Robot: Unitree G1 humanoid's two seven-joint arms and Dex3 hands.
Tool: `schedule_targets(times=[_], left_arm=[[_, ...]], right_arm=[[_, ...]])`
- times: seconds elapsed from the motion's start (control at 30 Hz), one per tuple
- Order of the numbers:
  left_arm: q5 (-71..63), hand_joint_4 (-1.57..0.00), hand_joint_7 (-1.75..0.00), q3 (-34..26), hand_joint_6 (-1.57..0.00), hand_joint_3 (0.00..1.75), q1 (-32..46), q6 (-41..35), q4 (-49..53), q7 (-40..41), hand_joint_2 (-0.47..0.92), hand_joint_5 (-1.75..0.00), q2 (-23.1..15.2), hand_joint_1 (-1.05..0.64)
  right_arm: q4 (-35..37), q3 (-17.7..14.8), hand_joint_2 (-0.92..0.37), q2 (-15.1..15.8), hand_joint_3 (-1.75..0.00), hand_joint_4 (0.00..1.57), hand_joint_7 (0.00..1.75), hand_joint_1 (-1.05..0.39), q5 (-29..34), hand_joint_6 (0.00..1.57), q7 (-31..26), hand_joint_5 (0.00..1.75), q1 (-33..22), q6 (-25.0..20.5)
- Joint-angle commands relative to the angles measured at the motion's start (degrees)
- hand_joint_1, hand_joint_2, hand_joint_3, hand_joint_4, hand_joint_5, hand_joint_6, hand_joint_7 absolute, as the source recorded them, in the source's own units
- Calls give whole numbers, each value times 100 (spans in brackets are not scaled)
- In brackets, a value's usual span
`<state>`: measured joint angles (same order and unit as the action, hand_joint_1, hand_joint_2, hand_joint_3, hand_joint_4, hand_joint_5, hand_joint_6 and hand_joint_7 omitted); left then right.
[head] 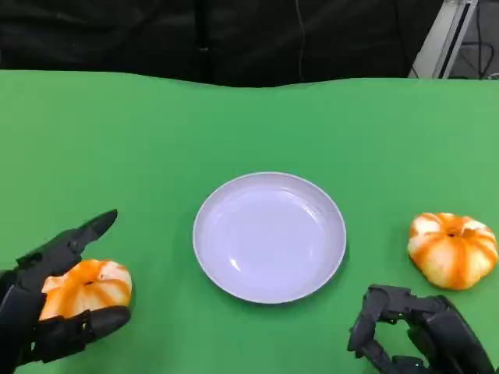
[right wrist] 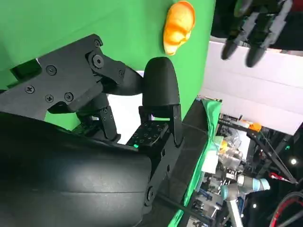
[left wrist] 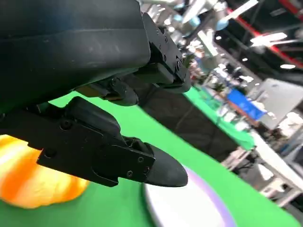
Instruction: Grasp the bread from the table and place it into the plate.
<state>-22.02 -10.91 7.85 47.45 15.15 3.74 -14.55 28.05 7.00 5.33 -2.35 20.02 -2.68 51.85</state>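
— Firstly, item left of the plate [head: 269, 237]?
— One bread [head: 86, 289], orange-and-white, lying beneath the left hand's [head: 48, 304] open fingers, seemingly poised for carrying over.
— Plate contents?
— Nothing; a white dish on the green table [head: 156, 132].
— Right of the plate?
— A second bread [head: 453, 249], loose on the table; near it the right hand [head: 417, 335], fingers curled around nothing.

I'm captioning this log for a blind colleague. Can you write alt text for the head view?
The robot's left hand is open above an orange-and-white bread at lower left on a green table. An empty white plate sits at centre; a second bread lies right, above the empty right hand.
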Motion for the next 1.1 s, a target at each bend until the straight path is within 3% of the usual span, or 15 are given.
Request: schedule_targets(times=[0.03, 0.4, 1.1], left_arm=[[-76, -63, -2, 37, -52, 18, -33, -102, 81, 217, 92, -4, -170, -79], [-834, -64, -2, 249, -57, 25, 5, -605, 125, 679, 92, -2, -513, -82], [-890, -62, 0, 862, -57, 36, -219, -1087, 845, 706, 92, 0, -967, -87]], right_arm=[[-5, -71, -62, 85, -89, 81, 131, -24, -95, 81, 18, 157, -43, 32], [4, -80, -63, 95, -90, 79, 131, -23, -112, 80, 61, 158, -76, 72], [-133, -114, -64, 100, -86, 81, 131, -24, -114, 80, 68, 158, -197, 111]])
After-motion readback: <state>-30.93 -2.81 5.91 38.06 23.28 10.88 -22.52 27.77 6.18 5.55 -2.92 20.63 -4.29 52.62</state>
